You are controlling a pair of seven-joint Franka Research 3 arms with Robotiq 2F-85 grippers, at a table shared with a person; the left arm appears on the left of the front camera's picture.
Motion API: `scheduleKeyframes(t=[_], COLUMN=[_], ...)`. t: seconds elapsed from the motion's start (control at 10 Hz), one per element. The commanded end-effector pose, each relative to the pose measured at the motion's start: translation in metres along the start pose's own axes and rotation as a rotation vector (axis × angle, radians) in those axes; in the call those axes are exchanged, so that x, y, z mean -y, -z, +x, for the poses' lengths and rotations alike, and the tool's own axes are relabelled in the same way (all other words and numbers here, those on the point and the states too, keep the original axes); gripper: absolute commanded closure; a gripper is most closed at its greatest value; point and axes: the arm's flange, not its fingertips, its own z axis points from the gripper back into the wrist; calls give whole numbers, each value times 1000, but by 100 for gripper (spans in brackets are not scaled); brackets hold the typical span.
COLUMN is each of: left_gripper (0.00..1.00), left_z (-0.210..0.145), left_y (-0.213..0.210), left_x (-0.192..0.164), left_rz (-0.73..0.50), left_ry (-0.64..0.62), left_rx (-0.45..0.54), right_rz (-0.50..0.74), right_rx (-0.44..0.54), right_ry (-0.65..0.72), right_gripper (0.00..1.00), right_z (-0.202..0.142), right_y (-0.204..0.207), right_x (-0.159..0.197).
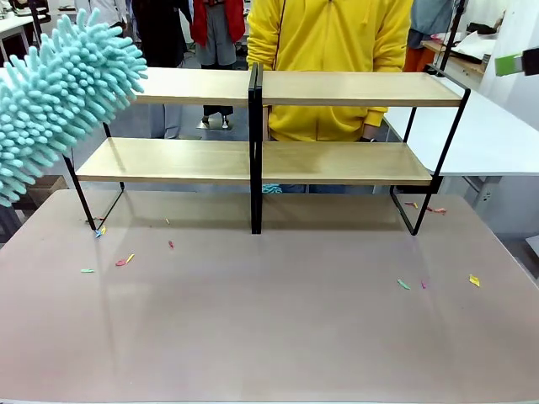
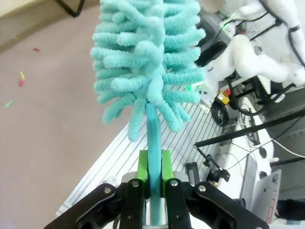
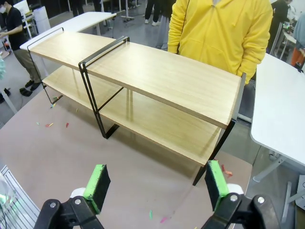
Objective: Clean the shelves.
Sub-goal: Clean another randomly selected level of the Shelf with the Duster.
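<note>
Left wrist view: left gripper (image 2: pixel 153 183) clamps duster (image 2: pixel 147 62) handle, fluffy head raised at shelves' (image 1: pixel 337 88) left end for sweeping. Right gripper (image 3: pixel 155 185) spread wide, empty.

The left gripper (image 2: pixel 153 179) has black metal links with silver screws, and two bright green pads (image 2: pixel 142 164) at the bottom centre of the frame. The right gripper (image 3: pixel 155 186) shows the same black links and two green pads (image 3: pixel 96 186). The person (image 1: pixel 328 50) wears a yellow top.
</note>
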Motion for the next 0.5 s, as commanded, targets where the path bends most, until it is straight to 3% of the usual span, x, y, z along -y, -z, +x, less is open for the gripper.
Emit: scheduleKeyframes(t=[0.0,0.2,0.4], left_gripper=[88,88,88], left_z=[26,44,48], left_y=[66,128,191], left_x=[-3,-13,-31], left_rz=[101,7,46], left_ry=[-99,-112,-242], left_rx=[-189,-410,-527], right_rz=[7,7,7], right_rx=[6,6,6], right_ry=[4,4,4], right_gripper=[0,0,0], right_z=[-1,-1,-1], right_y=[1,1,1], right_x=[1,1,1])
